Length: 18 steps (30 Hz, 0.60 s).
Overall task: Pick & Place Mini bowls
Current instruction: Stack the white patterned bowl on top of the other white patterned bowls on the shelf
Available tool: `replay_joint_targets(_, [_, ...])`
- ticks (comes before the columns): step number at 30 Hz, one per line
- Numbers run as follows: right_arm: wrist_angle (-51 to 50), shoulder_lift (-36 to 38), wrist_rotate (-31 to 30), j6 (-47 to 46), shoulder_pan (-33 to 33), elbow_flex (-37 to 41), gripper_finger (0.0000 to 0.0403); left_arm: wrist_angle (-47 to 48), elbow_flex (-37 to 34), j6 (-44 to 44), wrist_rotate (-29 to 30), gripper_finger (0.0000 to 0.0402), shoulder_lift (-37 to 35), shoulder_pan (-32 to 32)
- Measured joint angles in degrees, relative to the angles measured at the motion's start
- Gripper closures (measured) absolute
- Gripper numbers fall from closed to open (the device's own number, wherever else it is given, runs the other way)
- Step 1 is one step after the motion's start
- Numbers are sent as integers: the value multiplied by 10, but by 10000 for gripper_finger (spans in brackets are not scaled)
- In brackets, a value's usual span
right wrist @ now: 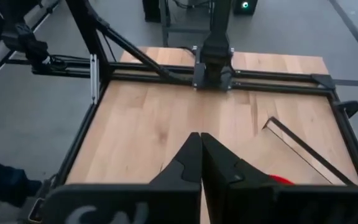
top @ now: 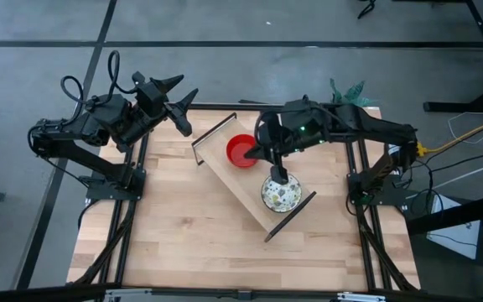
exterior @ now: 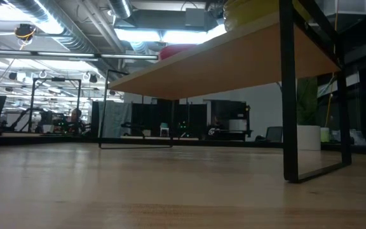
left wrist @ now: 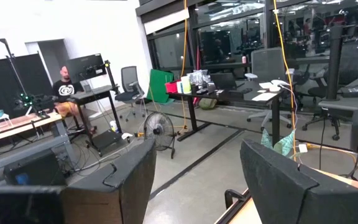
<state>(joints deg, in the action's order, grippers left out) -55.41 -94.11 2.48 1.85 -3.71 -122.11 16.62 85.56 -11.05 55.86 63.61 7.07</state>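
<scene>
A plain red mini bowl (top: 241, 151) and a speckled mini bowl (top: 281, 194), white inside, sit on a raised wooden board (top: 233, 180) that lies slantwise across the table's middle. From table height the red bowl (exterior: 176, 51) and the speckled bowl's yellow outside (exterior: 250, 9) show above the board. My right gripper (top: 259, 154) hovers over the board between the two bowls, shut (right wrist: 201, 155) with nothing between its fingers; a sliver of the red bowl (right wrist: 282, 179) shows beside it. My left gripper (top: 181, 101) waits open (left wrist: 197, 186), raised at the table's far left.
The board stands on black metal legs (exterior: 290, 95), with room beneath it. A green plant (top: 347, 91) in a white pot (exterior: 309, 137) stands at the table's far right corner. Bare wood (top: 183, 243) lies near the front edge. A person (left wrist: 64, 93) sits at a desk in the room.
</scene>
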Motion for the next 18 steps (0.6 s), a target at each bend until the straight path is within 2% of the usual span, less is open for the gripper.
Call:
replay_joint_targets(6, [55,21,36,12,7,66,403,0,0,0,0,176,0,0])
replay_joint_targets(14, [169,100,115,3,21,221,403,0,0,0,0,176,0,0])
replay_joint_targets(18, [192,145,127,7,29,293,403,0,0,0,0,176,0,0])
